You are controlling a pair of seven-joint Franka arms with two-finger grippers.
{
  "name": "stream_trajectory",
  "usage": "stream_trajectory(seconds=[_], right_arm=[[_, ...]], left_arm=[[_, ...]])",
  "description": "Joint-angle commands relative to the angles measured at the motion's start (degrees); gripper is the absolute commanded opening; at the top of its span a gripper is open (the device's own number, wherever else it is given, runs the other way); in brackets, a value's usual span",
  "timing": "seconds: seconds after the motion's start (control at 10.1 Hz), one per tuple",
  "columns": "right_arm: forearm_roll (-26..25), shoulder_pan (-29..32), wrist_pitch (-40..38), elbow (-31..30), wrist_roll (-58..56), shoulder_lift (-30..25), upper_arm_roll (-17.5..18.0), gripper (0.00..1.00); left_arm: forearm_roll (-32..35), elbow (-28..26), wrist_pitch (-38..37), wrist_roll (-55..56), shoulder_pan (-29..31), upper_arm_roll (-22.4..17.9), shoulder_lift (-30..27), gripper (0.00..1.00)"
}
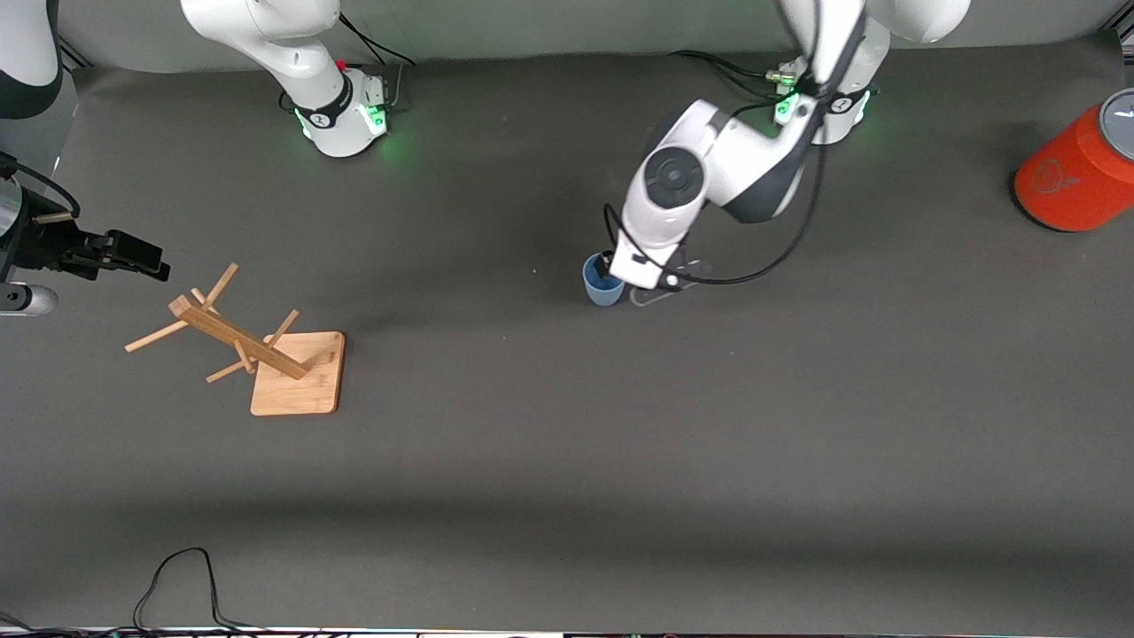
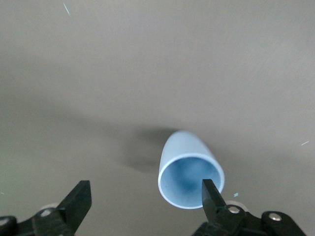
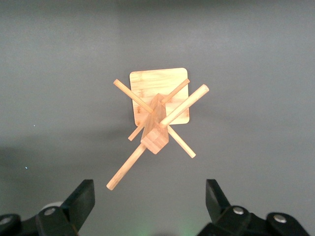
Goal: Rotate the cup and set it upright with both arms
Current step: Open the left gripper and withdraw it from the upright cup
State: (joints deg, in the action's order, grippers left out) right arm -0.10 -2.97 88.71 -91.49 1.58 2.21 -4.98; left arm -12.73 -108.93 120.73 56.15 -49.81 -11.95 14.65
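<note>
Upright now, the light-blue cup (image 1: 602, 282) stands on the dark table mat (image 1: 567, 461) near the middle, mouth facing up, its long axis vertical and its narrower base on the mat. Directly over it, the left gripper (image 2: 142, 201) hangs with its fingers spread wide; one fingertip (image 2: 210, 191) shows against the rim, the other well clear. Toward the right arm's end, the right gripper (image 3: 150, 199) waits, fingers apart, above a wooden cup rack (image 1: 257, 350). An orange cylinder (image 1: 1076, 173) sits at the left arm's end.
</note>
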Motion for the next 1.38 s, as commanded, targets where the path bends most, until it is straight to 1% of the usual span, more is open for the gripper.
stream_trajectory(seconds=[0.0,0.1,0.2,0.3,0.4,0.49,0.79,0.89,0.99,1.09,1.19,1.29], right_arm=[[-0.16,-0.1,0.24,0.17,-1.14,-0.01,-0.12,1.0],[-0.07,-0.1,0.24,0.17,-1.14,-0.01,-0.12,1.0],[-0.16,-0.1,0.24,0.17,-1.14,-0.01,-0.12,1.0],[-0.16,-0.1,0.24,0.17,-1.14,-0.01,-0.12,1.0],[-0.16,-0.1,0.24,0.17,-1.14,-0.01,-0.12,1.0],[-0.16,-0.1,0.24,0.26,-1.14,-0.01,-0.12,1.0],[-0.07,-0.1,0.24,0.26,-1.14,-0.01,-0.12,1.0],[-0.16,-0.1,0.24,0.61,-1.14,-0.01,-0.12,1.0],[-0.07,-0.1,0.24,0.7,-1.14,-0.01,-0.12,1.0],[-0.16,-0.1,0.24,0.7,-1.14,0.07,-0.12,1.0],[-0.16,-0.1,0.24,0.7,-1.14,0.07,-0.12,1.0],[-0.07,-0.1,0.32,0.7,-1.14,0.25,-0.12,1.0]], left_arm=[[2.0,4.4,-7.83,-7.84,-0.38,-7.78,-4.26,1.0],[3.75,8.78,-14.49,-12.59,-0.38,-12.78,-4.8,1.0],[3.86,12.92,-20.47,-19.6,-0.03,-18.05,-4.8,1.0],[3.86,15.65,-25.05,-25.33,1.28,-21.15,-4.8,1.0],[4.2,17.42,-28.32,-29.39,3.64,-22.4,-4.98,1.0],[6.03,18.4,-30.88,-33.25,5.93,-22.41,-5.76,1.0],[11.14,18.32,-34.93,-40.56,9.81,-22.5,-10.77,1.0],[11.76,18.06,-35.73,-42.94,11.91,-22.41,-12.17,1.0],[11.94,17.71,-36.08,-44.96,12.8,-22.41,-13.14,1.0],[12.99,17.35,-37.13,-46.03,14.37,-21.63,-13.59,1.0],[13.0,17.0,-37.06,-47.17,18.48,-17.97,-14.03,1.0],[13.0,15.52,-36.01,-47.27,23.57,-13.4,-14.82,1.0]])
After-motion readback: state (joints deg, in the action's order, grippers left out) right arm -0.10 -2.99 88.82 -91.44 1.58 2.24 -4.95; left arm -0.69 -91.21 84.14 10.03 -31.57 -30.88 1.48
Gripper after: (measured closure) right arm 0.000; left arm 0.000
